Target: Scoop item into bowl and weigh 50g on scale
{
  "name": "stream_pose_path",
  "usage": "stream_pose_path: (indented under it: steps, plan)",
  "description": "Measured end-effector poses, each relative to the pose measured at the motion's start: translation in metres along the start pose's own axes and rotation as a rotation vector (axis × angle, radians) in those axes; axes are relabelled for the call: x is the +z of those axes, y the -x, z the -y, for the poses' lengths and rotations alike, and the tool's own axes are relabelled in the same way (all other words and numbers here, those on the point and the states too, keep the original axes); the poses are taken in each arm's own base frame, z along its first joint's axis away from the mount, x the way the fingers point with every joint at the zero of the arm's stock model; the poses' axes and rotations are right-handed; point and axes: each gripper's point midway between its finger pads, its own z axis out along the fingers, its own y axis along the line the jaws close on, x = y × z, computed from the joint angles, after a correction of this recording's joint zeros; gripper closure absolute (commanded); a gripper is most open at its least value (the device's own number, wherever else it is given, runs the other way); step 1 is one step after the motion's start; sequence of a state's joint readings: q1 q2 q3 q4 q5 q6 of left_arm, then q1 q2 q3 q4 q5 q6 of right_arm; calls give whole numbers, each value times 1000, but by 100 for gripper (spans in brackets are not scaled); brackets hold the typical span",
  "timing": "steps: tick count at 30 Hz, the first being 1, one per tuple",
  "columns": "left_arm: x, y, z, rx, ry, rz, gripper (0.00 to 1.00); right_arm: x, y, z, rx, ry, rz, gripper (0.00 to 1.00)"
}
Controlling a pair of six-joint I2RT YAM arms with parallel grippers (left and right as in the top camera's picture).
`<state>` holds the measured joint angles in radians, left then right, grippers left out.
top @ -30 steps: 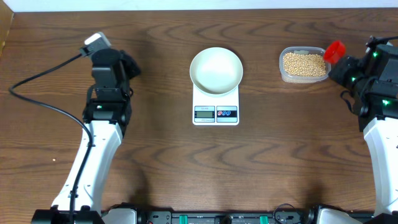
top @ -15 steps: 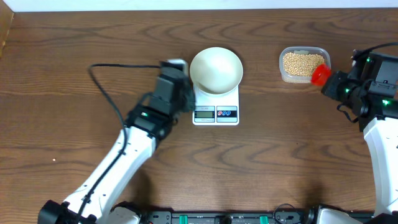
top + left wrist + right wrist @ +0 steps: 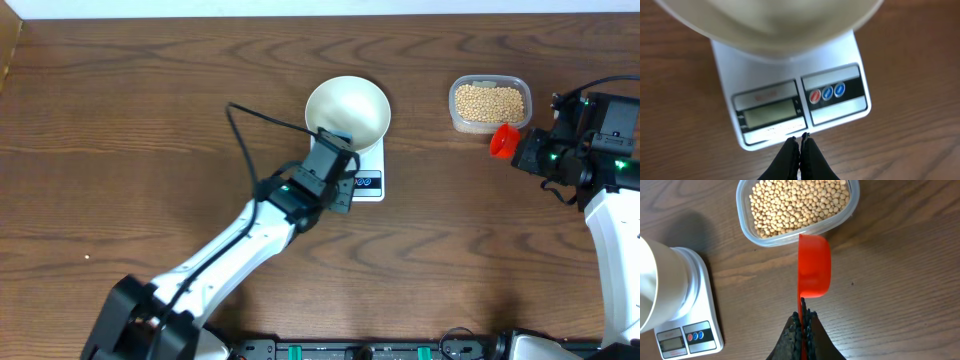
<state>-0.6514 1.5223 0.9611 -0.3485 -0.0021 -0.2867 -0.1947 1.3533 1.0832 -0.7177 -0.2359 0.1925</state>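
Two grippers are in view, and we describe each from the fingertips outward. The left gripper [image 3: 801, 138] has its jaws pressed together with nothing between them. Its tips sit at the front edge of the scale [image 3: 790, 65], level with the gap between the grey display [image 3: 771, 111] and the panel of round buttons [image 3: 827, 93]; we cannot tell whether the tips touch the casing. Behind the display, the white bowl [image 3: 347, 110] stands on the scale platform and covers most of it. The right gripper [image 3: 804, 316] is clamped narrow on the thin handle of a red scoop [image 3: 814, 265]. The scoop extends straight ahead of the fingers with its hollow facing left. In the right wrist view its far end meets the near rim of the clear tub [image 3: 742, 217]; we cannot confirm contact. The beans [image 3: 797, 202] fill the tub in a level layer. The tub rests on the wooden table [image 3: 120, 120], well to the right of the scale and apart from it.
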Motion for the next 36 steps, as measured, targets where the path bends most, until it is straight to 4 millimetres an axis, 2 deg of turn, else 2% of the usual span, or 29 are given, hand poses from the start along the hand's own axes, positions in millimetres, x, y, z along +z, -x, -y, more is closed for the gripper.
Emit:
stream_pose_path:
  steps: [2,6,11,16,29,36]
  plan:
    - [7,-3,5,16,-5,-8,93,0,0,0,-9,0,0,99]
    - [17,5,15,29,-28,29,93,0,0,0,-26,0,0,99]
    - [35,10,18,28,-35,49,93,0,0,0,-36,0,1,99]
    - [51,3,17,29,-27,27,93,0,1,0,-45,0,3,99]
    - [57,6,19,127,-30,44,93,0,1,0,-45,0,3,99]
    - [72,-2,16,157,-21,16,93,0,1,0,-46,0,3,99]
